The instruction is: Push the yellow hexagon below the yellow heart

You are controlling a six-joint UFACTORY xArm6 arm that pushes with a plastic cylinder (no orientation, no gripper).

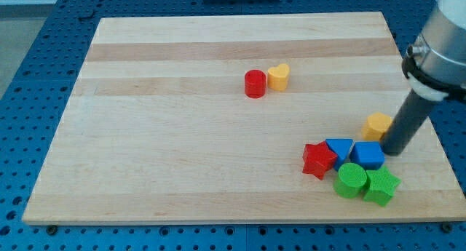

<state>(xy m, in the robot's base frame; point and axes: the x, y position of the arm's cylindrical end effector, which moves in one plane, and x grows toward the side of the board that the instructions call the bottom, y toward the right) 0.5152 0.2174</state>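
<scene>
Nearest, at view's bottom: green cylinder [351,180], green star [381,186], red star [318,160], two blue blocks [354,151]. My tip [396,150] just right of yellow hexagon [377,124], beside blue cluster. No claw on rig, nothing held. Hexagon looks light, rigid, slippery; I'd push on its right face. Farther: yellow heart [278,76] touching red cylinder [255,84], mid desk [167,134].

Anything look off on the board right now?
Nothing stands out. All blocks sit flat on the wooden board: yellow heart touching the red cylinder, yellow hexagon just left of my tip, and the red, blue and green blocks clustered near the view's bottom right. Nothing tipped, damaged or off the board.
</scene>
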